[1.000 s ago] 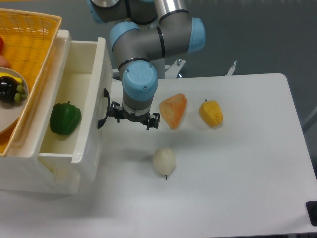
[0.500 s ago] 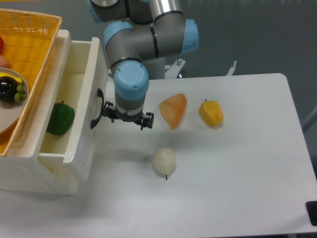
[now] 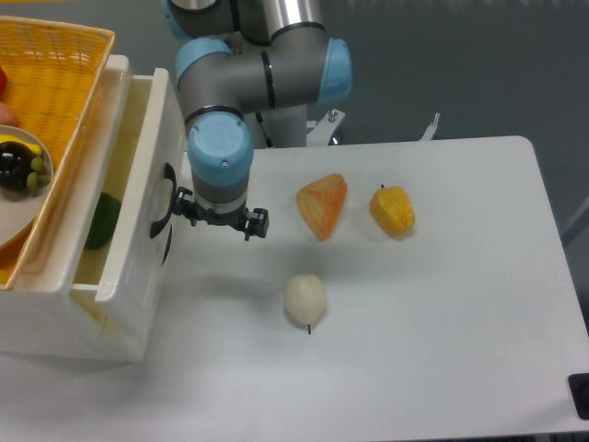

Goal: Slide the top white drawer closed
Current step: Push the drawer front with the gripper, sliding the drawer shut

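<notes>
The top white drawer [image 3: 145, 198] sticks out a short way from the white cabinet at the left. Its black curved handle [image 3: 163, 200] faces right. A green pepper [image 3: 99, 221] lies inside it, mostly hidden under the cabinet's top. My gripper [image 3: 218, 216] points down right beside the drawer front. Its left finger [image 3: 181, 206] is against the handle and its right finger [image 3: 258, 224] stands wide of it. The jaws are spread and hold nothing.
A yellow woven basket [image 3: 55, 64] with a plate of fruit sits on top of the cabinet [image 3: 92, 327]. On the white table [image 3: 442, 313] lie an orange wedge [image 3: 322, 204], a yellow pepper [image 3: 392, 210] and a white garlic-like bulb [image 3: 305, 298].
My gripper has moved left against the drawer front. The drawer has slid left into the cabinet, and the green pepper inside is now mostly covered.
</notes>
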### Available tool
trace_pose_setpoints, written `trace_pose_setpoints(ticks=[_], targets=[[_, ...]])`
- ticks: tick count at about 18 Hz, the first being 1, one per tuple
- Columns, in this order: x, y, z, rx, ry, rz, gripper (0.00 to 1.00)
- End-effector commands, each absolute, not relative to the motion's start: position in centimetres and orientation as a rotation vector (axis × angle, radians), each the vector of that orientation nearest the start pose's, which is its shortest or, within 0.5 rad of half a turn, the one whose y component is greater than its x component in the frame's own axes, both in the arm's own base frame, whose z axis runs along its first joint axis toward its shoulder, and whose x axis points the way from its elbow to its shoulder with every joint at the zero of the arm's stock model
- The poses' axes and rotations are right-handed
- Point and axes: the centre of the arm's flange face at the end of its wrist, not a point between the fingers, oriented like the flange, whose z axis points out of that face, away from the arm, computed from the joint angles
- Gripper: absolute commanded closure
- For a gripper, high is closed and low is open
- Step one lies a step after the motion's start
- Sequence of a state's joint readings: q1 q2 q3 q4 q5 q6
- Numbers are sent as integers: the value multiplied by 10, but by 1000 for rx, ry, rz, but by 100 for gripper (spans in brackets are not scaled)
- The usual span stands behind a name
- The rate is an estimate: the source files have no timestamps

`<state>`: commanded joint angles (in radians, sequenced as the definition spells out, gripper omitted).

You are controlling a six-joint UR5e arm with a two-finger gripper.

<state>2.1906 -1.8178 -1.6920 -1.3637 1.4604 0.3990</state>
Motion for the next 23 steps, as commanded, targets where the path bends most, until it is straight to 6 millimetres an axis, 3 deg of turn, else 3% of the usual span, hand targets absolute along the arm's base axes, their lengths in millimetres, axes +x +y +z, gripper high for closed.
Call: trace_pose_setpoints(ticks=[8, 18, 20, 23], targets=[[-184, 540, 321, -3205, -327, -271, 0], [-181, 539, 328, -3194, -327, -261, 0], [-184, 538, 328, -3196, -330, -259, 0], [-207, 530, 328, -3192, -372, -250, 0]])
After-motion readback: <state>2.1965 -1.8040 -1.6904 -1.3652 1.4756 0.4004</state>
